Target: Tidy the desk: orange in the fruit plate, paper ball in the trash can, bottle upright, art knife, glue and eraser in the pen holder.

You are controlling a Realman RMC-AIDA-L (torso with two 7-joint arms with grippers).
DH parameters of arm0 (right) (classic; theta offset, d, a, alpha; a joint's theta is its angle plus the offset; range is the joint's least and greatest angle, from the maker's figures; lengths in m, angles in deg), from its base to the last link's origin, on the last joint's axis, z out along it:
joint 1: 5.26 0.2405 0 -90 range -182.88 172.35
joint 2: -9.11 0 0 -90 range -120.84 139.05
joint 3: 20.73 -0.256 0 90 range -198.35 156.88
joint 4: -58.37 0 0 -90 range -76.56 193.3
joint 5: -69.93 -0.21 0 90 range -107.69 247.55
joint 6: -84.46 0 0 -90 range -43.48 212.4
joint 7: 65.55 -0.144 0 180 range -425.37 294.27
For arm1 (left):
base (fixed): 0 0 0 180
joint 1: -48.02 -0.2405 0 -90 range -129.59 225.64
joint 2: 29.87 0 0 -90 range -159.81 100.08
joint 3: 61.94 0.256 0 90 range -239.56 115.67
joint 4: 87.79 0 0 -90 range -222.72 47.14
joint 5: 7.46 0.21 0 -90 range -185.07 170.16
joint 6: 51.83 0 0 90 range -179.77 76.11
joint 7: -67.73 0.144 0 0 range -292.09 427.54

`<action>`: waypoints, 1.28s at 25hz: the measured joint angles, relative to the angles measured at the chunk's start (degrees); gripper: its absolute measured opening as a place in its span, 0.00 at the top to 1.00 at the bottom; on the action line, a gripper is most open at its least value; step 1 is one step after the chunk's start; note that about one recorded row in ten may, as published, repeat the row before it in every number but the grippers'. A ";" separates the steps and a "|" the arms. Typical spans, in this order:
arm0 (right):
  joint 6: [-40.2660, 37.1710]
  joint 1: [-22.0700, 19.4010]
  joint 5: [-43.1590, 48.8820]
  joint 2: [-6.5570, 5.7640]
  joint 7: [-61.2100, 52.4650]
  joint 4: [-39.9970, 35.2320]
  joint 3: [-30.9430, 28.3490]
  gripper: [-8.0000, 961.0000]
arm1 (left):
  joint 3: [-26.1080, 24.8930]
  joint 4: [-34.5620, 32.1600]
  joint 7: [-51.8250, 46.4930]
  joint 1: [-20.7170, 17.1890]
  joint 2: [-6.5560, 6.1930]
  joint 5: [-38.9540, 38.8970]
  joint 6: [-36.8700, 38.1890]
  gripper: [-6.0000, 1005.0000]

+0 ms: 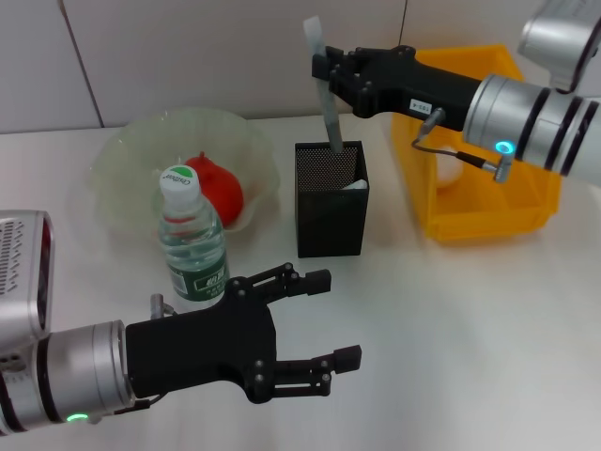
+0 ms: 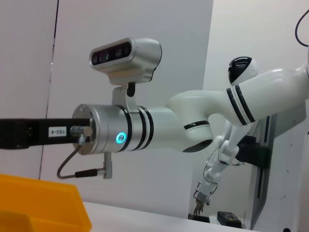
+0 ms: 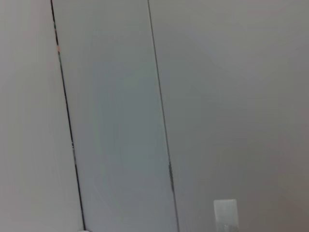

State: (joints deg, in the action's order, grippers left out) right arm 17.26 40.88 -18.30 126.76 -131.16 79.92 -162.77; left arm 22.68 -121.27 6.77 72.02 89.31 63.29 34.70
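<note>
Overhead, right gripper (image 1: pixel 324 73) seemingly clamps art knife (image 1: pixel 322 89) above pen holder (image 1: pixel 331 199); left gripper (image 1: pixel 324 324) gapes.

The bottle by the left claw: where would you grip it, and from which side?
Grip the bottle around its labelled body, from the near side where the open left claw waits. It stands upright, and the fruit plate crowds its far side.
</note>
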 joint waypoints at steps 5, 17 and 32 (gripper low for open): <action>2.43 0.25 -0.56 0.54 1.38 -1.00 0.00 0.86 | 0.24 0.00 0.13 -0.05 0.00 -0.17 -0.03 0.13; 4.60 0.28 -0.80 0.65 2.01 -2.08 2.49 0.86 | 0.28 0.00 0.14 -0.35 0.00 -0.18 0.09 0.13; 6.45 -0.09 -0.19 0.73 2.00 -2.58 3.08 0.86 | 0.36 0.00 0.64 -0.53 0.00 -0.18 0.39 0.13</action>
State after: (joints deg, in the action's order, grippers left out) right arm 23.70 40.79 -18.49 127.49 -129.16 77.35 -159.68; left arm 23.05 -121.27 7.41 71.49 89.31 63.12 35.09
